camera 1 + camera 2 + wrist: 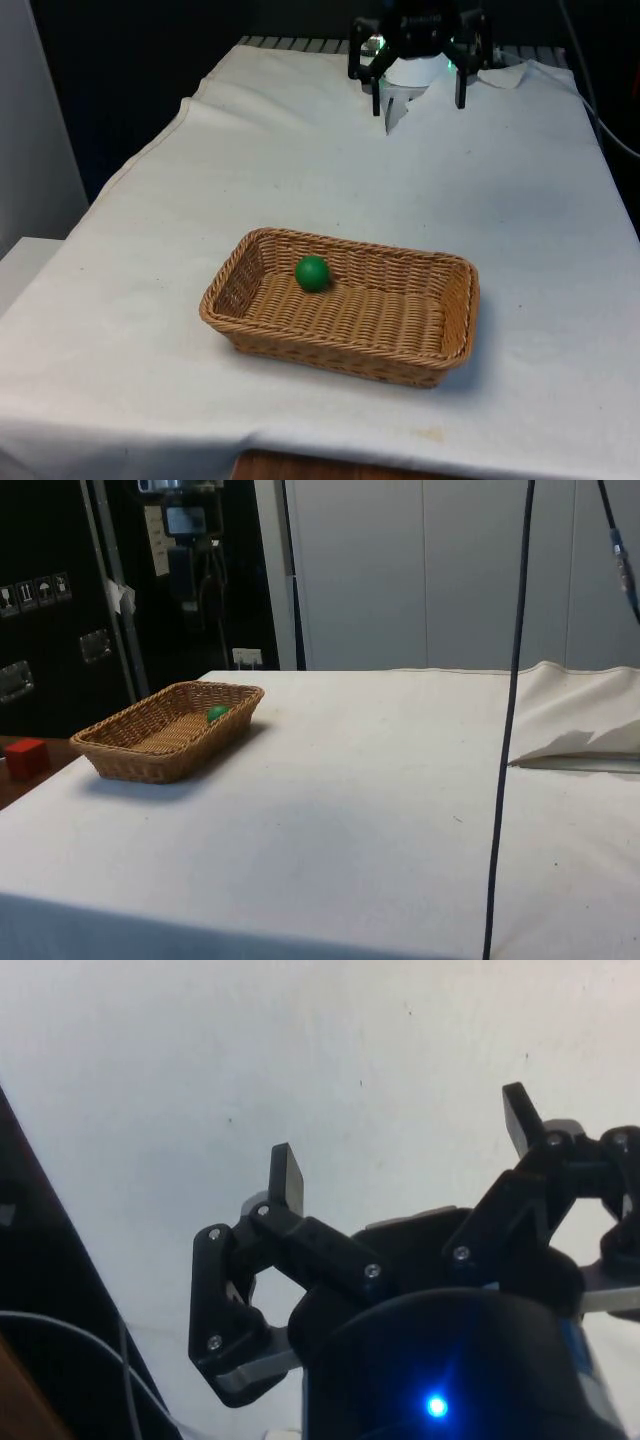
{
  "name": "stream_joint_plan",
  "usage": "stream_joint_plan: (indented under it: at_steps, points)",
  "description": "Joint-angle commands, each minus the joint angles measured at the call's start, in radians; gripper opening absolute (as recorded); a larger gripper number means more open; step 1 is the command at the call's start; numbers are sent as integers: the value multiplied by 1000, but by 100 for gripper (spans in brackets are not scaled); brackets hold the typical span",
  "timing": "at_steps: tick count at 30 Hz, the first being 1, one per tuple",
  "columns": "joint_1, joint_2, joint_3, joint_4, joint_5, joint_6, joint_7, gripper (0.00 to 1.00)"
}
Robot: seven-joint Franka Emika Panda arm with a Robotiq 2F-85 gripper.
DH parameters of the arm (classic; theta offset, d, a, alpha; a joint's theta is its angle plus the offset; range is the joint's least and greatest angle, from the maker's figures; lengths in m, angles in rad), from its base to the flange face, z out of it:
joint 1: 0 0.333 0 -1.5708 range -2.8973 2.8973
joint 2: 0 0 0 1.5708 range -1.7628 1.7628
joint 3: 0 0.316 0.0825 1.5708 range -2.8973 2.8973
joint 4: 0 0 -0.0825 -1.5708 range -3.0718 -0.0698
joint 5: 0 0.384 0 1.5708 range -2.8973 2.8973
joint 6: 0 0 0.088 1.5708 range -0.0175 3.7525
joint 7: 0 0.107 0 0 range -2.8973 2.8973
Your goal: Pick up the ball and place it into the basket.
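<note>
My claw (418,103) hangs at the far end of the surface (300,170), well away from the basket (345,345). Its two black fingers (287,1177) stand wide apart, and there is nothing between them. Under them I see just the white cloth (300,1050).

The green ball (312,273) lies inside the basket. It sits on the woven floor, near the basket's far wall and toward the front view's left. In the side view the ball (217,714) peeks over the rim, deep in the basket (150,765).

The basket is brown and woven, long and low, and it stands flat on the cloth near the front edge of the surface. The cloth hangs over the edges and has a few folds at the far end by my claw.

In the side view a small red block (25,757) sits off past the basket, on a dark brown spot beside the cloth. A black cable (510,730) hangs down in that view.
</note>
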Motion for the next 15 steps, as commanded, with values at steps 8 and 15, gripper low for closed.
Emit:
stream_joint_plan:
  at_steps: [8,15]
  points:
    - [10,-64,-4,-49,-33,-20,18,100]
    - [9,-129,8,-110,-63,-19,36,100]
